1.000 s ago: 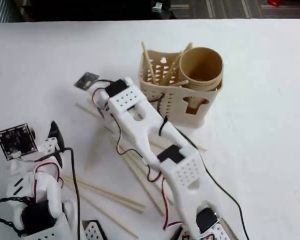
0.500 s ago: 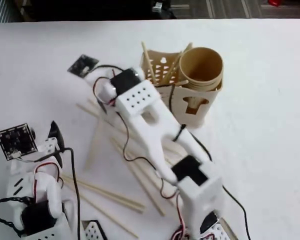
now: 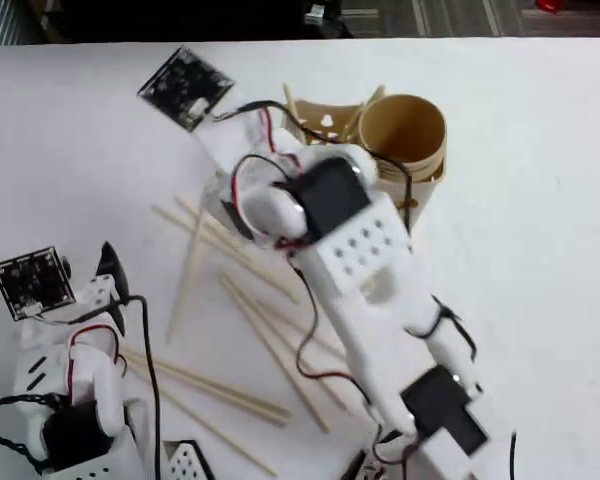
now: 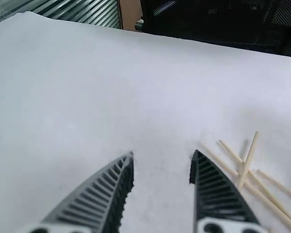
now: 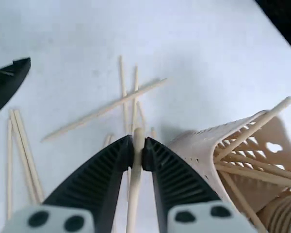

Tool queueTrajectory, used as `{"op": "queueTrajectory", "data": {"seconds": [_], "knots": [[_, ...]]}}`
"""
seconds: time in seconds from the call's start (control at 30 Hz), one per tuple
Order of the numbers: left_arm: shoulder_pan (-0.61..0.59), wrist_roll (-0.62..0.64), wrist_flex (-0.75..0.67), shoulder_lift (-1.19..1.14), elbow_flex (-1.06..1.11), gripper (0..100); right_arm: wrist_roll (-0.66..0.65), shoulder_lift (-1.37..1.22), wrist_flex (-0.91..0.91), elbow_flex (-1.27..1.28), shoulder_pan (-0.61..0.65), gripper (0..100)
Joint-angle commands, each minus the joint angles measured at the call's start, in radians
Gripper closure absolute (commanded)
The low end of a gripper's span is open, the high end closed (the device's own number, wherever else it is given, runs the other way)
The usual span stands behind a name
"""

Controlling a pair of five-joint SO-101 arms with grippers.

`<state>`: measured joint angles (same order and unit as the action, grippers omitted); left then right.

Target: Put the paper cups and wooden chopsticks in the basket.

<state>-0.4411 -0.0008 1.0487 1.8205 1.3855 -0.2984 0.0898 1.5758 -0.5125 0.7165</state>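
Observation:
My right gripper [image 5: 138, 146] is shut on one wooden chopstick [image 5: 135, 194], held in the air beside the beige slotted basket [image 5: 206, 145]. In the high view the right arm [image 3: 350, 240] is raised over the basket [image 3: 325, 125] and covers much of it. A stack of paper cups [image 3: 405, 135] stands in the basket, with several chopsticks leaning beside it. More chopsticks [image 3: 270, 340] lie scattered on the white table. My left gripper [image 4: 161, 162] is open just above the bare table, with loose chopsticks [image 4: 247, 160] off to one side.
The left arm [image 3: 80, 370] rests at the near left corner of the table. The right arm's cables hang along its links. The table's far edge [image 3: 460, 40] runs behind the basket. White tabletop stretches to the right of the basket.
The right arm has risen and swung toward the basket, carrying its wrist up off the table. The left arm has not moved.

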Motion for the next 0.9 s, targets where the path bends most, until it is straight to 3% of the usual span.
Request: {"op": "queueTrajectory", "data": {"seconds": [0.0,0.57,0.87], "knots": [[-0.005,0.003,-0.021,0.007,0.000,80,0.034,0.114,-0.081,-0.015,-0.004,98.1],[-0.005,0.000,-0.021,0.007,0.002,80,0.068,0.298,-0.579,0.003,-0.239,98.1],[-0.005,0.000,-0.021,0.007,0.002,80,0.074,0.300,-0.975,0.350,-0.331,98.1]]}}
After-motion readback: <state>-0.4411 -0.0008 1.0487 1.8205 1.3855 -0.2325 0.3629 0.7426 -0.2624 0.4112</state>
